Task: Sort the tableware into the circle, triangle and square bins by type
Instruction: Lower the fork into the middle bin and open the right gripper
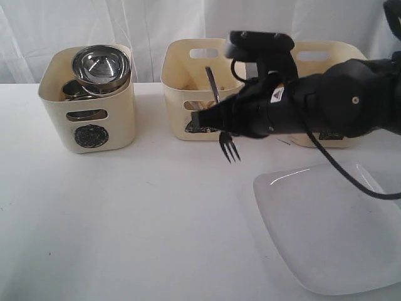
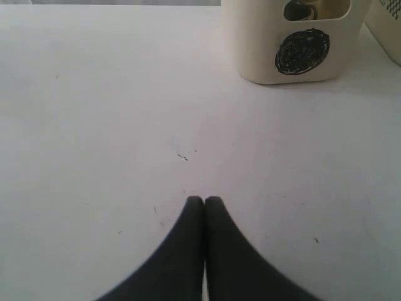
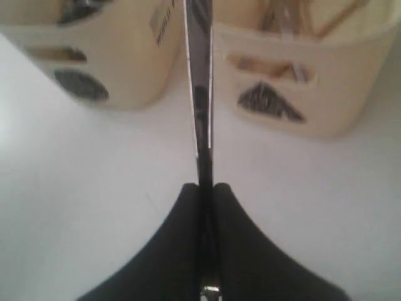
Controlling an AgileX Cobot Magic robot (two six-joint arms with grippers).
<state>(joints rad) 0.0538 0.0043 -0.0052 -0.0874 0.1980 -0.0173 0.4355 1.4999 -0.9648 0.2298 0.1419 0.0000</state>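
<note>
A white curtain (image 1: 156, 25) hangs behind a plain white surface (image 1: 125, 219). From where I stand, the right hand (image 1: 210, 119) has reached across the middle and is pinching a fork (image 1: 229, 148). The tines hang just below the hand and the handle sticks up above it. Right behind the hand is the triangle bin (image 1: 178, 81). Off to its far side stands the circle bin (image 1: 119, 119) with a steel bowl (image 1: 100, 66) piled on top. A third bin (image 1: 326, 53) sits behind the arm. The large white plate (image 1: 332, 232) lies flat on the surface, below and back along the arm, clear of the fork.

From the left wrist, the left hand (image 2: 204, 200) has its fingers pressed together with nothing between them, over bare surface. The circle bin (image 2: 294, 63) is well ahead of it, its black circle mark (image 2: 302, 51) facing the hand.

From the right wrist, the right hand (image 3: 205, 187) is clamped tight on the fork (image 3: 202, 94). Its steel shaft runs straight out from between the fingers, up off the surface. Beyond it is the triangle bin (image 3: 351, 106) with its triangle mark (image 3: 269, 103) and wooden chopsticks (image 3: 338, 15) inside. A second bin (image 3: 125, 75) stands just beside that one.
</note>
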